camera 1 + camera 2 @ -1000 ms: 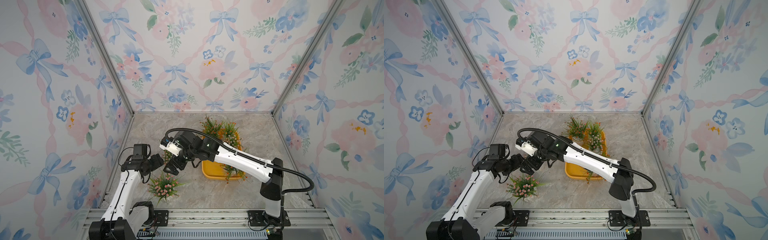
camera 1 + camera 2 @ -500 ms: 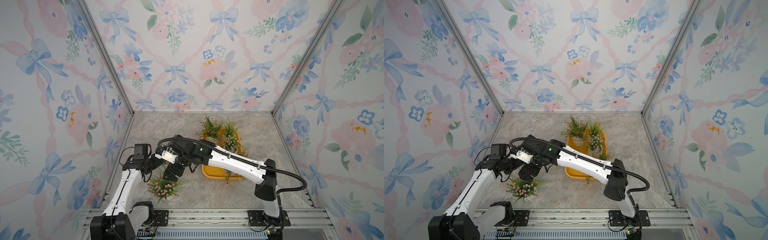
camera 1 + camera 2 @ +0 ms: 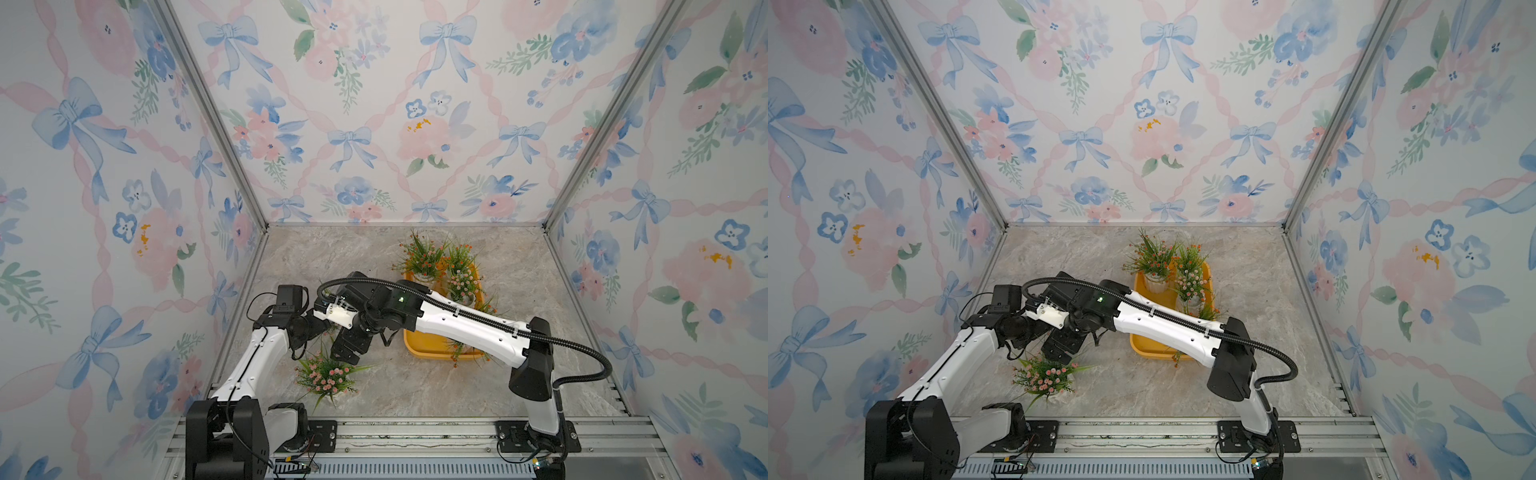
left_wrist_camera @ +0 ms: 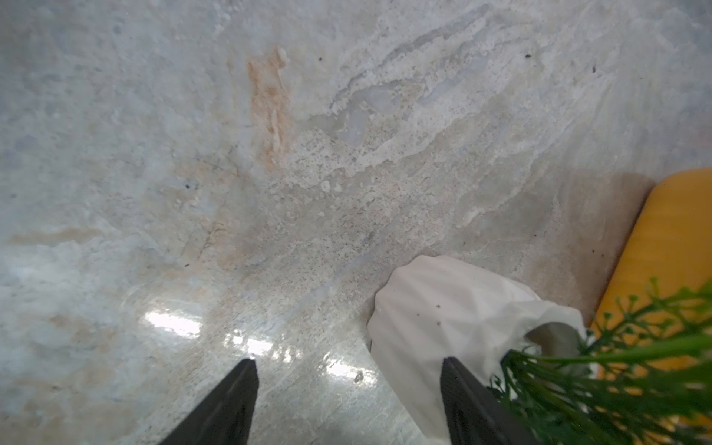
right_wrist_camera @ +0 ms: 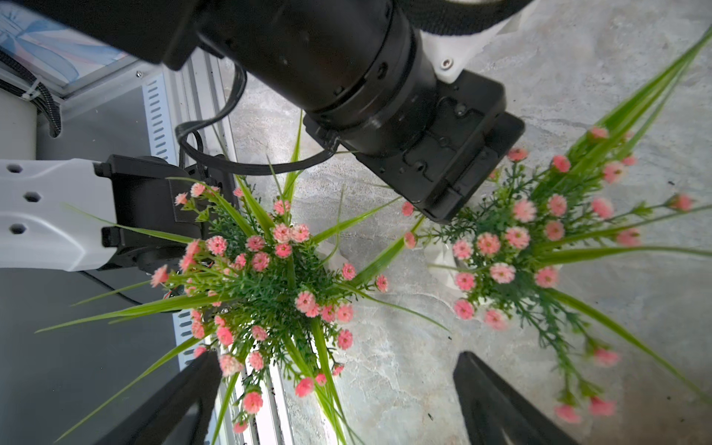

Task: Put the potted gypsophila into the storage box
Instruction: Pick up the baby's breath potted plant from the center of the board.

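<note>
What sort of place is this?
Likely a robot test booth: floral wallpaper panels in metal framing, a marble-look tabletop, and left arm and right arm mounted on a front rail.

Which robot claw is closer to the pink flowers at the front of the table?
Right. The right gripper hangs open just above the front pink flowers; the left gripper is farther back, at another pot.
</note>
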You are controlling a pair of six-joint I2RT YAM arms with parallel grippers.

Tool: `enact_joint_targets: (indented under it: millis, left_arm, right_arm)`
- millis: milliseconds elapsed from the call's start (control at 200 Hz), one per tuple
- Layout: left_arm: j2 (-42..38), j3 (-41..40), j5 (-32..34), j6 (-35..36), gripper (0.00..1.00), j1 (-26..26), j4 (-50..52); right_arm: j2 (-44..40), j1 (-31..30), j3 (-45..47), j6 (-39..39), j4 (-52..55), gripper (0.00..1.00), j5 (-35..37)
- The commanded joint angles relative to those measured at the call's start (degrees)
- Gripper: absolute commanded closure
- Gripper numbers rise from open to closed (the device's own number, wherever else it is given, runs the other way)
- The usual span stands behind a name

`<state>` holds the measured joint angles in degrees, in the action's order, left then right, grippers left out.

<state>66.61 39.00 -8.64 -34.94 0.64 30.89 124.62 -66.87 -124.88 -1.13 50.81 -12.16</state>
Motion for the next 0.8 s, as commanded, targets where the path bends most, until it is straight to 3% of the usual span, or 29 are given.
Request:
enact_joint_targets:
  millis: [0,385,795]
  left_arm:
    - [1.3,2.1,-1.9,1.3,0.23,-1.7,-1.9]
    - [1.4,1.6,-3.1,0.6,0.23,-4.5,-3.3]
    - [4.3,0.5,2.6,0.0,0.31,-6.7,-3.3]
  right_arm:
    - [-1.3,1.3,1.3,-0.1,1.1,0.03,0.4]
    - [-5.6,5.1,8.2,2.6,-2.9,0.03,0.2]
    - [-8.2,7.8,11.1,4.1,-5.1,0.03,2.0]
